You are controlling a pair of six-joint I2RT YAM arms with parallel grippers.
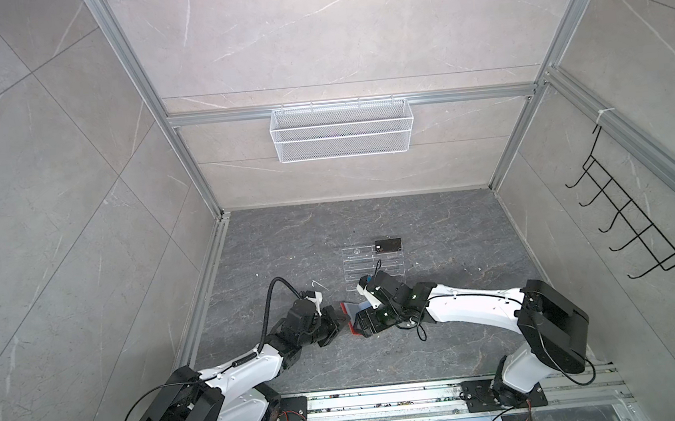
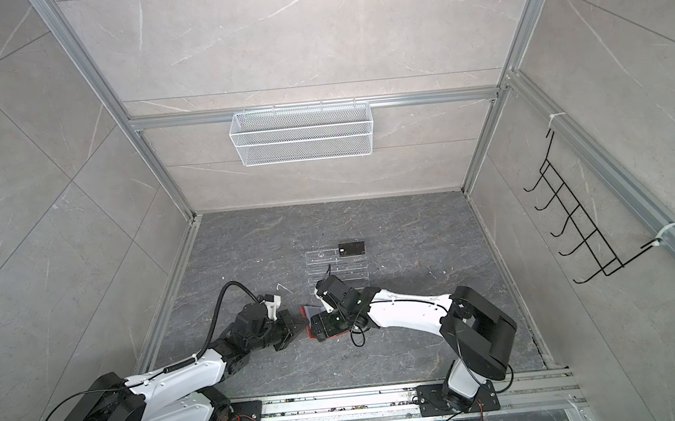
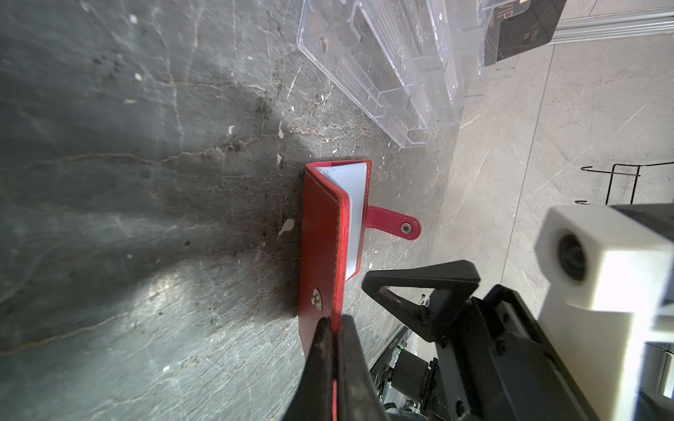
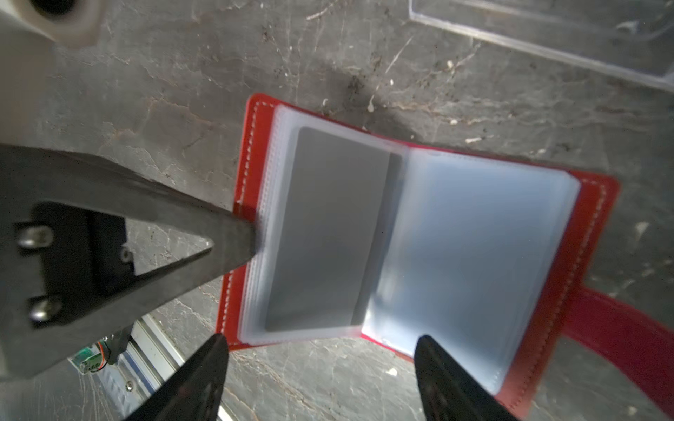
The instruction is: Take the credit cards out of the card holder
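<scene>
Grey credit card [image 4: 328,226] seated in a clear sleeve on one page of the open red card holder [image 4: 594,226]. The holder lies on the dark table [image 1: 288,241] between the two arms, nearer the robot than the clear acrylic rack [image 3: 383,73]. A second, black card [image 1: 388,246] stands in the rack's far tier.

Left gripper [image 3: 337,328]: jaws pressed together on the free edge of the red cover, holding it raised off the table.

Right gripper [image 4: 321,340]: jaws spread wide, empty, poised just over the card's page. The card's long axis runs away from this gripper, and its nearest short edge lies between the fingertips. The right arm is therefore the one placed to draw the card. Which sleeve edge is open cannot be told.
</scene>
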